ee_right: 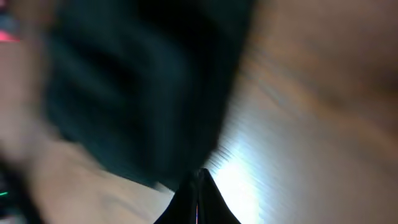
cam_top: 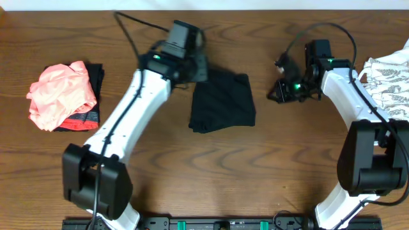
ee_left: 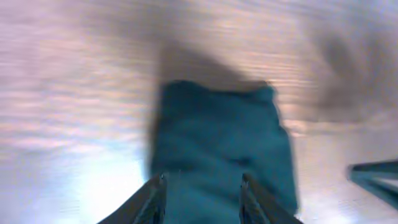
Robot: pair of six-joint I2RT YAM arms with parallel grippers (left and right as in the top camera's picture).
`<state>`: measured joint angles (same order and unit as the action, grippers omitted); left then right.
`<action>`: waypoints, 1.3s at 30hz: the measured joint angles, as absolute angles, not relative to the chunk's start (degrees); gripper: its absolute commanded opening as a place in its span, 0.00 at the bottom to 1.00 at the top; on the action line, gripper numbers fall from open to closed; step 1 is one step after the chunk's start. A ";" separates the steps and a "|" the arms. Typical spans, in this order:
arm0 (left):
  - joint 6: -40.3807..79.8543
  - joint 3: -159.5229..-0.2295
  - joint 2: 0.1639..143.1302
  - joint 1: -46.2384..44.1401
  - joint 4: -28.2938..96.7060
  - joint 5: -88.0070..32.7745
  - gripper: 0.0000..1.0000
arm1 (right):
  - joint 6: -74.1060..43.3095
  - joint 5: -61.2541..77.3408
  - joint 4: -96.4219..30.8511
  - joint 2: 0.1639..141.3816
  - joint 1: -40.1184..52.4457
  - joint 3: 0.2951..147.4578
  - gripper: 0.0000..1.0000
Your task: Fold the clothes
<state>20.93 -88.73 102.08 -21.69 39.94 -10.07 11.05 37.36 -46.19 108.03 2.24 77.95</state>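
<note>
A folded black garment (cam_top: 222,102) lies flat at the middle of the table. My left gripper (cam_top: 195,69) hovers over its far left corner. In the left wrist view the jaws (ee_left: 202,186) are open and empty, with the dark cloth (ee_left: 217,143) right under and ahead of them. My right gripper (cam_top: 280,92) is to the right of the garment, apart from it. In the blurred right wrist view its fingers (ee_right: 199,177) are shut with nothing between them, and the dark cloth (ee_right: 137,87) lies ahead.
A coral-pink garment (cam_top: 61,94) lies crumpled on a black and red one (cam_top: 92,115) at the left. A white leaf-patterned garment (cam_top: 390,80) lies at the right edge, beside the right arm. The table is dark wood (cam_top: 255,166).
</note>
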 measured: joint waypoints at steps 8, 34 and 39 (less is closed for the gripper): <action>20.93 -88.53 102.65 -20.97 46.48 -9.39 0.39 | 8.16 46.28 -34.54 106.43 10.17 79.57 0.31; 20.93 -88.51 102.65 -21.21 47.35 -8.99 0.40 | -0.93 19.07 -32.25 115.70 12.97 79.55 0.38; 20.93 -88.51 102.65 -21.21 47.33 -8.99 0.40 | -0.93 21.54 -31.31 115.79 12.97 79.57 0.40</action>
<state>20.93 -88.51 102.65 -21.21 47.33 -8.99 -0.93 21.54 -31.31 115.79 12.97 79.57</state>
